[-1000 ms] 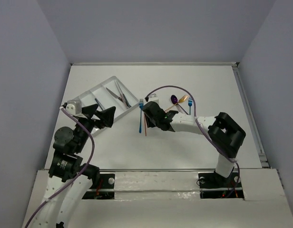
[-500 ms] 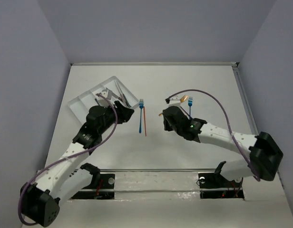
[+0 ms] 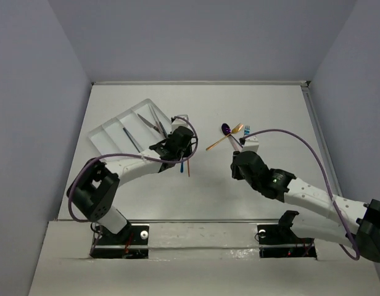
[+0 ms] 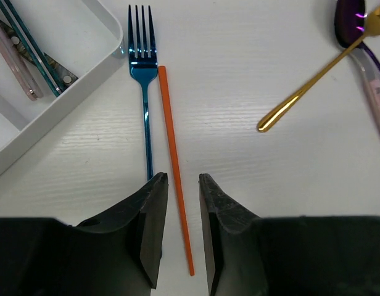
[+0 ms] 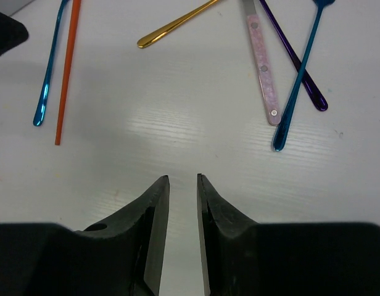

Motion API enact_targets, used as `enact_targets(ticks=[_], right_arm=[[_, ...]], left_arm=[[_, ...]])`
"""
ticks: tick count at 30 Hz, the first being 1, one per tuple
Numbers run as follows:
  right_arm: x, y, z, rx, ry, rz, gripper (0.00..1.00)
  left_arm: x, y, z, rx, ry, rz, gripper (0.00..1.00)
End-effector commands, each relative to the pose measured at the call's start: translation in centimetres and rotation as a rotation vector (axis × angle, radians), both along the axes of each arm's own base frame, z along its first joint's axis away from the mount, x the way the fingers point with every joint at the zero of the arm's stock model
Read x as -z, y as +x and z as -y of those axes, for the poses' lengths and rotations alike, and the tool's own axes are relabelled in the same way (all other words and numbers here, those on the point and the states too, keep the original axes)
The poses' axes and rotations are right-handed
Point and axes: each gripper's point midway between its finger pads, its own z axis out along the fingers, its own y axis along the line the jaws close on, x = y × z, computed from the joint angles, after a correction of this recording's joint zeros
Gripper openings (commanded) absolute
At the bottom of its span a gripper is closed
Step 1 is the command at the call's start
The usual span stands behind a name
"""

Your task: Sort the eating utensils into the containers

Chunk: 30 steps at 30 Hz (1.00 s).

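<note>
Tray point(image 3: 105, 137) sits at the far left of the table point(image 3: 239, 105), set at an angle, with grey utensils point(image 3: 154, 122) lying in its compartments

Top view: just beside the tray's right corner, a blue fork point(image 3: 180, 166) and an orange stick point(image 3: 188, 168) lie side by side on the table. Both are partly covered by the left gripper point(image 3: 177, 147), which hangs over them. Well to the right lies a cluster of a gold fork point(image 3: 221, 142), a purple spoon point(image 3: 226, 129) and a second blue fork point(image 3: 246, 131). The right gripper point(image 3: 244, 150) is on the near side of this cluster. The finger gap of either gripper cannot be read here

Left wrist: the left gripper point(image 4: 182, 185) has its fingers narrowly parted and holds nothing. The orange stick point(image 4: 173, 160) runs through the gap as seen here; contact cannot be told. The blue fork point(image 4: 145, 92) lies parallel just left of it, tines beside the tray point(image 4: 110, 46) corner but outside it. Three handles point(image 4: 36, 49) lie inside the tray. The gold fork point(image 4: 313, 80) and purple spoon point(image 4: 347, 24) are at upper right

Right wrist: the right gripper point(image 5: 183, 182) has its fingers narrowly parted, nothing held. Ahead lie the gold fork point(image 5: 177, 24), a pink knife point(image 5: 264, 68) and the purple spoon point(image 5: 295, 61), its handle crossed by the second blue fork point(image 5: 289, 111). The blue fork point(image 5: 51, 61) and orange stick point(image 5: 66, 74) are at upper left
</note>
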Motion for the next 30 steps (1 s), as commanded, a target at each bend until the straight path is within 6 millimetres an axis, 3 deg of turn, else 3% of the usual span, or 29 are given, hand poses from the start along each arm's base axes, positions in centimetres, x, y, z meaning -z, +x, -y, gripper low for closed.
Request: enact_targets(ticks=[1, 4, 12, 18, 30], right_arm=[[-1.4, 0.6, 0.0, 0.012, 0.046, 0.058, 0.31], [-1.4, 0.4, -0.4, -0.012, 0.064, 0.065, 0.31], [-1.4, 0.2, -0.3, -0.037, 0.065, 0.080, 0.31], [-1.3, 0.2, -0.4, -0.040, 0.074, 0.084, 0.31], [-1.2, 0.1, -0.5, -0.043, 0.075, 0.079, 0.31]], left_arm=[[0.4, 2.0, -0.5, -0.075, 0.112, 0.030, 0.29], [1.3, 3.1, 0.0, -0.084, 0.152, 0.020, 0.33], [3.5, 4.8, 1.3, -0.073, 0.205, -0.002, 0.25], [5.5, 4.9, 1.1, -0.080, 0.259, -0.038, 0.24], [7.3, 4.5, 1.3, -0.070, 0.243, -0.057, 0.21]])
